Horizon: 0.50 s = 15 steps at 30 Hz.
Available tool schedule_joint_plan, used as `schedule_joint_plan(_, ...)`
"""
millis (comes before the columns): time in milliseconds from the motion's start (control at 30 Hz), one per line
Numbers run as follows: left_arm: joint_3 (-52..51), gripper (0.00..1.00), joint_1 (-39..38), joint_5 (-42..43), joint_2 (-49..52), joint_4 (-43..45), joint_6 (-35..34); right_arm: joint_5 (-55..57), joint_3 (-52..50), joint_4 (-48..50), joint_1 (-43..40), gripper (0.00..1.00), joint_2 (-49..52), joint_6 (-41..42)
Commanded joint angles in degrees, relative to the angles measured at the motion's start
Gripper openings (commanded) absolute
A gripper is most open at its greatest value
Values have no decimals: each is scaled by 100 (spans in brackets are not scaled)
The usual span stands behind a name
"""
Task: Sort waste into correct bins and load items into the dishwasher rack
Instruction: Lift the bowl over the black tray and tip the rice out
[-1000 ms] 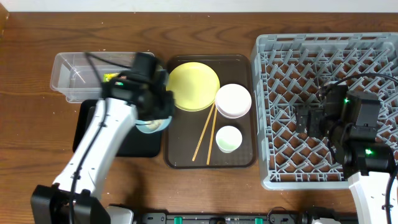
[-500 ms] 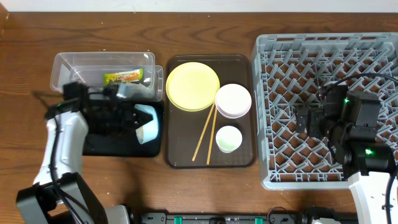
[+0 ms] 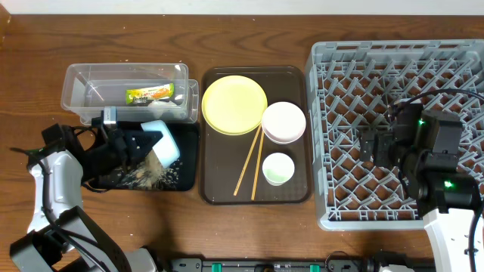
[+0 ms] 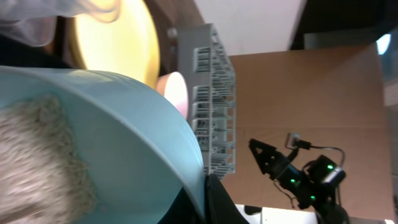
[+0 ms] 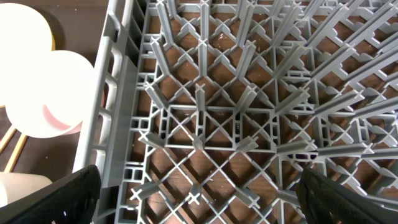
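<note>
Light-blue bowl (image 3: pixel 162 143) tipped over black tray (image 3: pixel 189 162), rice (image 3: pixel 147 175) spilling | left jaws gripping it | right jaws spread

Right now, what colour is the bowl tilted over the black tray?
The bowl is light blue, shown best in the left wrist view.

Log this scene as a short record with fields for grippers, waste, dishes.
left gripper: shut on the tipped light-blue bowl, over the shallow black tray
right gripper: open, above the grey plastic dishwasher rack
white rice bits: scattered on the black tray
printed snack wrapper: in the clear plastic tub
brown serving tray: round yellow plate, white bowl, small pale cup, two wooden chopsticks
rack load: no dishes seen
</note>
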Motion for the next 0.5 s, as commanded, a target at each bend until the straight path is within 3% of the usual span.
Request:
schedule_joint_plan(0,-31,6,31,442,-31,-20,149,35,109,-28,-39,99,-42,74)
schedule_joint_plan(133,-31,6,59,354,-28,4,28,35,109,-37,-39,99,-42,74)
schedule_joint_plan(267,-28,6,170,258,-22,109,-1108,35,109,-37,-39,99,-42,74)
schedule_joint_plan(367,-28,6,212,914,-22,144,-1086,35,107,-37,-39,99,-42,74)
schedule_joint_plan(467,-28,6,212,496,-11,374,-1213,35,107,-37,-39,99,-42,74)
